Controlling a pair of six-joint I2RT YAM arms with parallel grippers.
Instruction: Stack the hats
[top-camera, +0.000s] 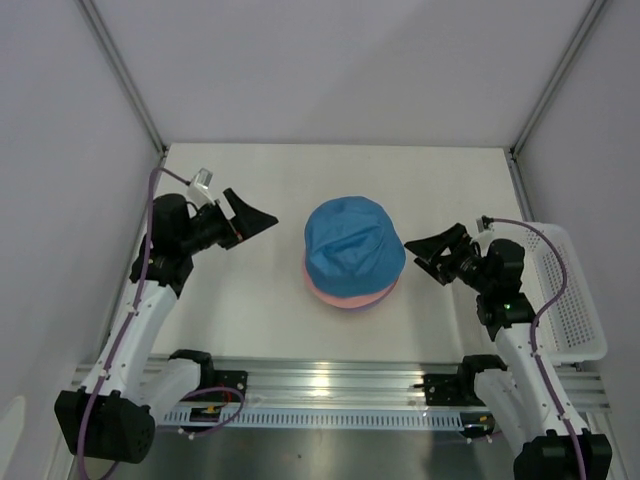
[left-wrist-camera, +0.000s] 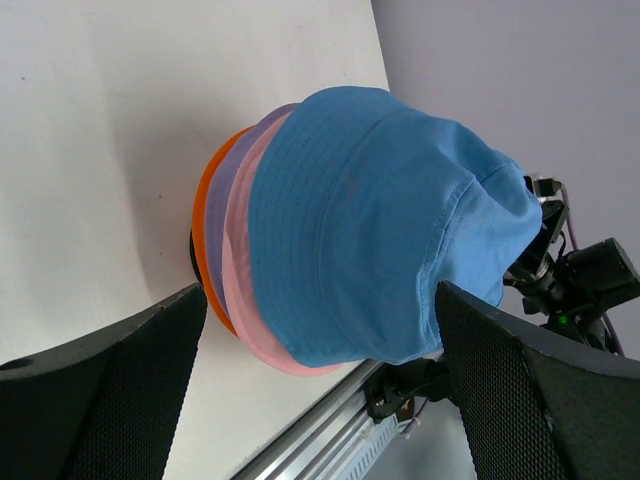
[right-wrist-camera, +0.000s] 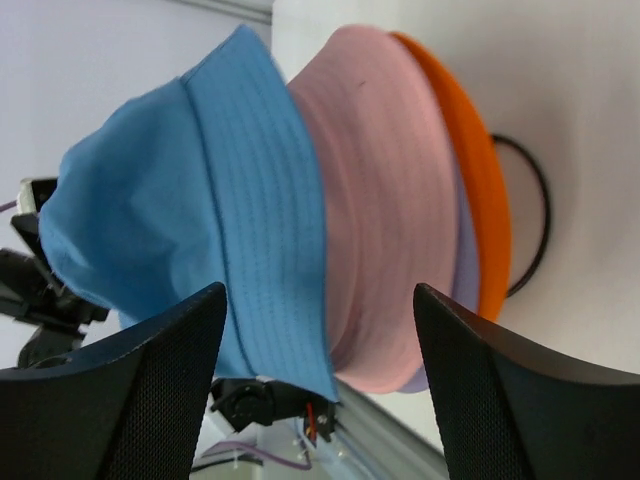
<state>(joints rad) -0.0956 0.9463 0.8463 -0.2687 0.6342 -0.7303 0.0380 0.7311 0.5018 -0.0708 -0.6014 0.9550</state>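
The left gripper (top-camera: 255, 216) and right gripper (top-camera: 422, 252) stood empty, jaws apart, flanking the stack at the middle of the table (top-camera: 250, 310). The blue hat (top-camera: 352, 245) sat topmost, over the pink hat (right-wrist-camera: 380, 200), purple hat (left-wrist-camera: 245, 150) and orange hat (right-wrist-camera: 470, 160). Stacking looked done, and next called for more handling of the hats.

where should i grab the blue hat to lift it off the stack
Pinch the blue hat by its brim, coming in level from the side where the open right gripper hovers. The brim is a thin edge lapping the pink hat; the crown is round, soft and would likely slip.
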